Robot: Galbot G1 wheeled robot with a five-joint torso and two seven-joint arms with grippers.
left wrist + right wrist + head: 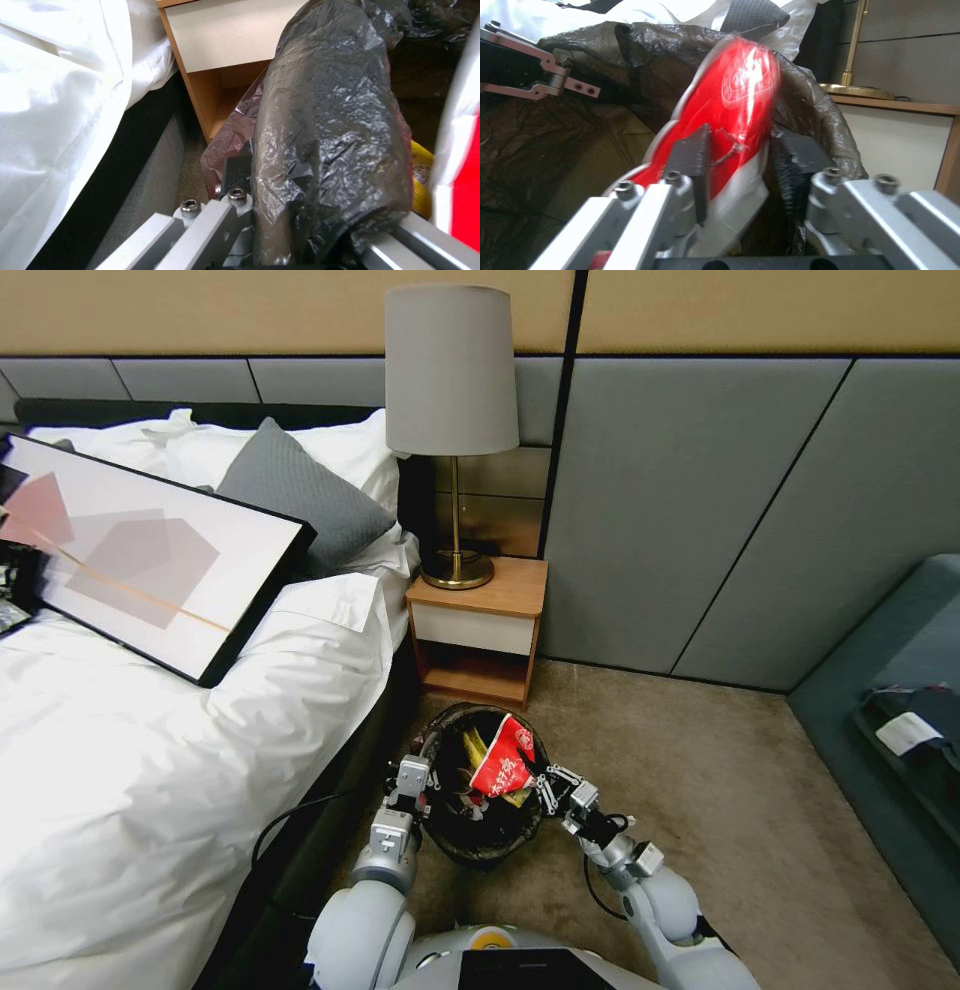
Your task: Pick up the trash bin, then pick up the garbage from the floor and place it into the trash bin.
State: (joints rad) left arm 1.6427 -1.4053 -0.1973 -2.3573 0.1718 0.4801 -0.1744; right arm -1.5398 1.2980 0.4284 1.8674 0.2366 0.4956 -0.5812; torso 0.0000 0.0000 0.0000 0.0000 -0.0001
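The trash bin (482,848), lined with a crinkled black bag, hangs just above the carpet in front of me. My left gripper (424,790) is shut on its bed-side rim; in the left wrist view the bag-covered rim (325,112) sits clamped in that gripper (320,210). A crushed red-and-white paper cup (503,755), one piece of the garbage, pokes up out of the bin. My right gripper (550,790) is at the opposite rim, open, with the cup (735,97) blurred between its spread fingers (692,157) over the liner (580,131). Yellow wrappers (472,746) lie inside.
A wooden nightstand (480,620) with a brass lamp (455,430) stands just beyond the bin. The white bed (150,770) runs along the left, with a framed picture (150,570) lying on it. A teal sofa (900,670) fills the right. Open carpet (720,790) lies between.
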